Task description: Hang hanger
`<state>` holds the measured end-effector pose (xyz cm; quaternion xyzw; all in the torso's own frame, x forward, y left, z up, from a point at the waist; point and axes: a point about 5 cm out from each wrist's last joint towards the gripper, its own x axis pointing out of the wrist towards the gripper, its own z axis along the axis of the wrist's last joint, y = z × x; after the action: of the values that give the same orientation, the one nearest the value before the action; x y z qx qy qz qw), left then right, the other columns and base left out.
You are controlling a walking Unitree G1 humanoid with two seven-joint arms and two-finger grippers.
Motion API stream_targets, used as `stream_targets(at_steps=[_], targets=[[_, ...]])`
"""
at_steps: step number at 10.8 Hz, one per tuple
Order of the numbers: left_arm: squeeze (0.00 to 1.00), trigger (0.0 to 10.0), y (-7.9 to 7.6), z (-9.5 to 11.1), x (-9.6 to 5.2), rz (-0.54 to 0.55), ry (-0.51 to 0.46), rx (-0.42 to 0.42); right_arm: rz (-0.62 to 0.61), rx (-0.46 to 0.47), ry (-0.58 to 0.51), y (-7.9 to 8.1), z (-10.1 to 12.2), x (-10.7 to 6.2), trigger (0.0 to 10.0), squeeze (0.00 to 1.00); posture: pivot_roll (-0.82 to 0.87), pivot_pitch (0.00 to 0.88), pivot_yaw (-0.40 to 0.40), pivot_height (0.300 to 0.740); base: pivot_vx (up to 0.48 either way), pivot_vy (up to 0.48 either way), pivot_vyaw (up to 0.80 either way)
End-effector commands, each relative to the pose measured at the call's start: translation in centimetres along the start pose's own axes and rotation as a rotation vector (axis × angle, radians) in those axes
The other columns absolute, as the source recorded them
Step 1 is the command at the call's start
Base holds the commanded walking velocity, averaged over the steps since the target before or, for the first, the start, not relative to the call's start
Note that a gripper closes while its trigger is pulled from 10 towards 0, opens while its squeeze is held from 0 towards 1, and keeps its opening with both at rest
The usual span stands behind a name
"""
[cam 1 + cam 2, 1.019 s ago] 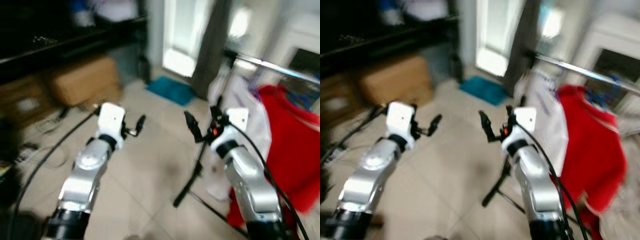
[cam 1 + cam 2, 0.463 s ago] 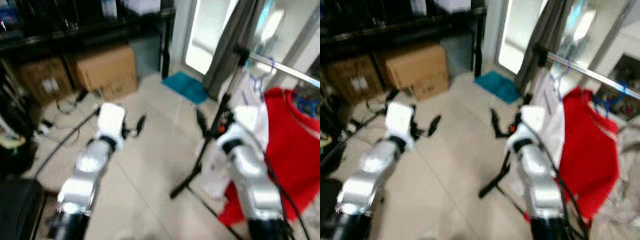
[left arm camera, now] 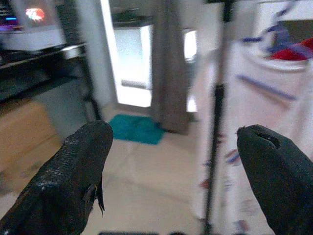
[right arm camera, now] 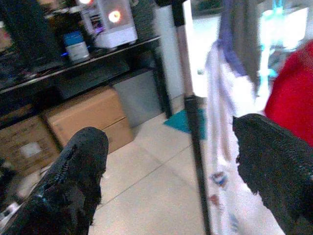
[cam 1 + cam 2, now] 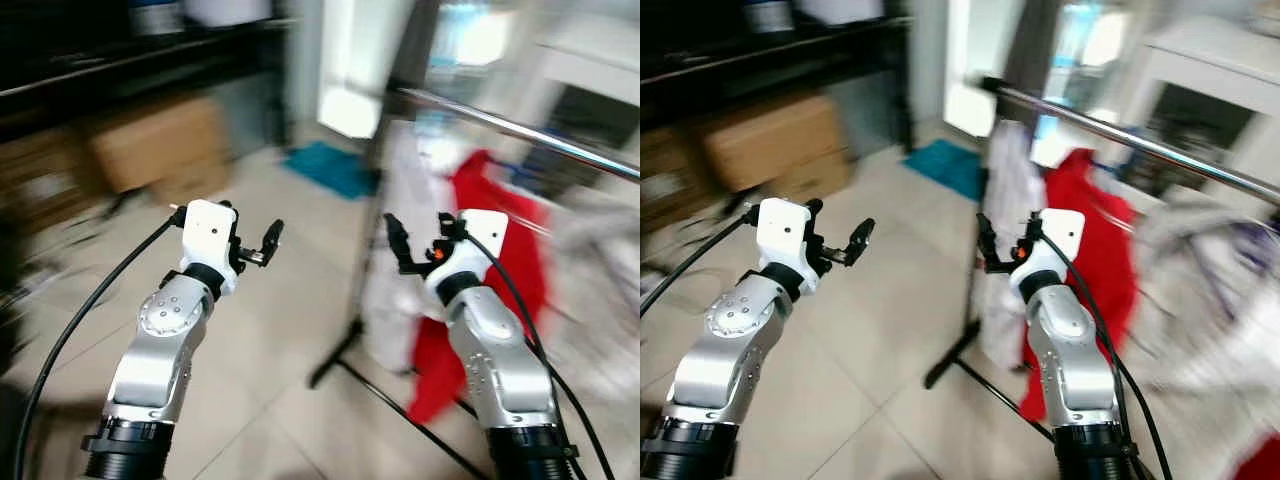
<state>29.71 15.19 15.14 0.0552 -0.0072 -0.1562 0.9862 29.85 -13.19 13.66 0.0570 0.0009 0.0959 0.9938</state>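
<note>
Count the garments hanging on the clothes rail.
2 clearly: a white garment at the rail's near end, and a red one beside it. Blurred fabric farther along may hide more.

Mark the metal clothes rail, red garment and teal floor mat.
metal clothes rail (image 5: 1160, 150), right eye view, mid-bar.
red garment (image 5: 1110, 262), right eye view, front of the cloth.
teal floor mat (image 5: 330, 168), left eye view, centre.

A pale tiled floor (image 5: 290, 330) runs back to a bright doorway (image 5: 352, 60) with a grey curtain (image 3: 168, 63) beside it. A teal mat (image 5: 330, 168) lies before the doorway. Dark shelving (image 5: 770, 60) lines the left wall, cardboard boxes (image 5: 760, 140) beneath it.
</note>
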Motion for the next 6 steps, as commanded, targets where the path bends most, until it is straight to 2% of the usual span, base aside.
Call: stream_targets(at_steps=[1,2,3,5,6], targets=[[0.0,10.0,-0.06,0.49,-0.15,-0.005,-0.015,-0.013,0.009,-0.03,-0.041,0.28,0.99,0.29,10.0,0.0,0.09,0.01,-0.006,0.74,0.0,0.0,0.0],[0.0,10.0,-0.01,0.37,-0.31,-0.004,-0.015,-0.021,0.025,-0.041,-0.048,0.54,1.19,0.45,10.0,0.0,0.09,0.009,-0.004,0.74,0.0,0.0,0.0],[0.0,10.0,0.08,0.15,-0.36,-0.009,-0.013,-0.034,0.021,-0.09,-0.047,0.81,1.0,0.63,10.0,0.0,0.07,0.006,0.002,0.74,0.292,0.0,0.0],[0.0,10.0,-0.17,-0.16,-0.05,-0.025,0.002,-0.052,0.022,-0.072,-0.072,1.18,1.39,0.25,10.0,0.0,0.04,0.0,0.007,0.74,0.317,0.0,0.0],[0.0,10.0,-0.23,-0.19,-0.04,-0.024,0.004,-0.056,0.017,-0.07,-0.066,0.86,1.18,0.2,10.0,0.0,0.06,0.0,-0.004,0.74,0.319,0.0,0.0]])
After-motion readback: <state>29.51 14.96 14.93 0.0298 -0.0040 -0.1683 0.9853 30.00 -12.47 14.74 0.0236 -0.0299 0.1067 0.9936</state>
